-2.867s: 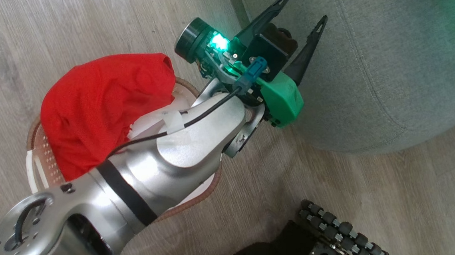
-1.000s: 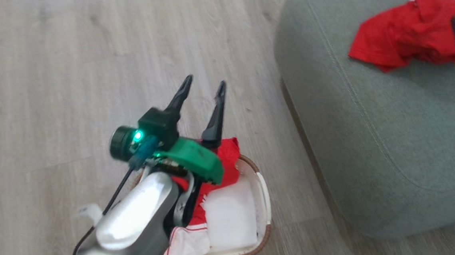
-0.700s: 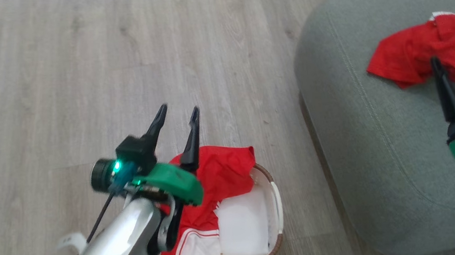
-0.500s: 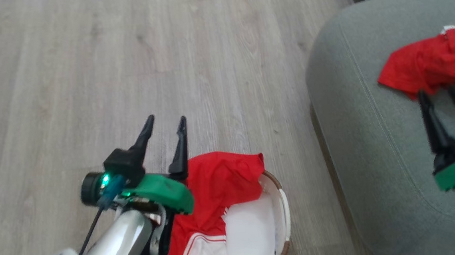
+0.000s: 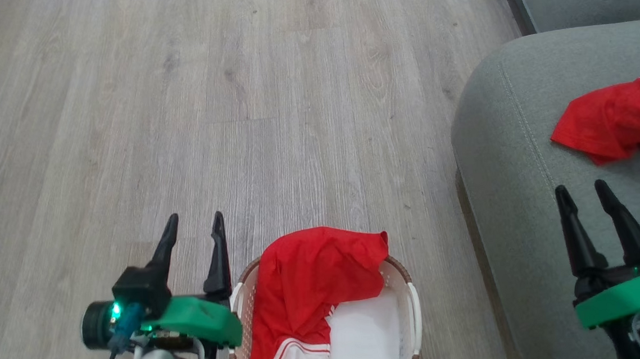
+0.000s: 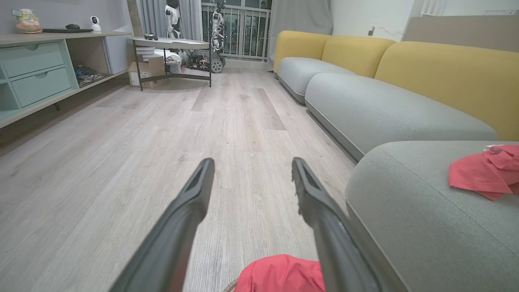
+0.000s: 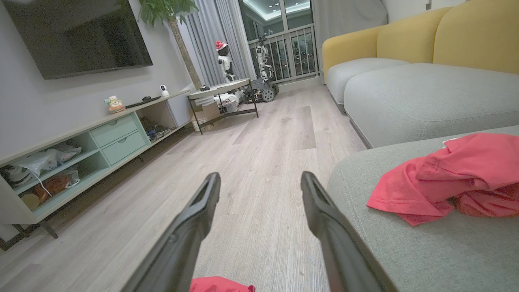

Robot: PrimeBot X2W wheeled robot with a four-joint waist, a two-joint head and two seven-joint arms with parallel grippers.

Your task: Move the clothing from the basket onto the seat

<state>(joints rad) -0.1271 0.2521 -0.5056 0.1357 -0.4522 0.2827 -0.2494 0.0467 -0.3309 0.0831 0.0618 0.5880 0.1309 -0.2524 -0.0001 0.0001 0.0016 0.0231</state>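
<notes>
One red piece of clothing point(image 5: 310, 281) with white trim lies draped in the oval white basket point(image 5: 413, 302) on the floor at the bottom centre of the head view. Another red piece of clothing point(image 5: 620, 122) lies crumpled on the grey-green seat point(image 5: 515, 149) at the right, also visible in the right wrist view point(image 7: 450, 182) and left wrist view point(image 6: 482, 172). My left gripper point(image 5: 194, 222) hangs open and empty just left of the basket. Over the seat's front part, my right gripper point(image 5: 580, 192) is open and empty, short of the garment there.
Pale wood floor point(image 5: 179, 99) stretches ahead. More grey sofa cushions with yellow backs point(image 6: 438, 73) continue along the right. A low mint cabinet point(image 7: 101, 138) lines the left wall, and a small table point(image 6: 174, 44) stands far ahead.
The head camera still looks down at the basket, now with more of the floor in view. The left gripper has drawn back from over the seat's edge to the basket's left side; the right gripper has come into view.
</notes>
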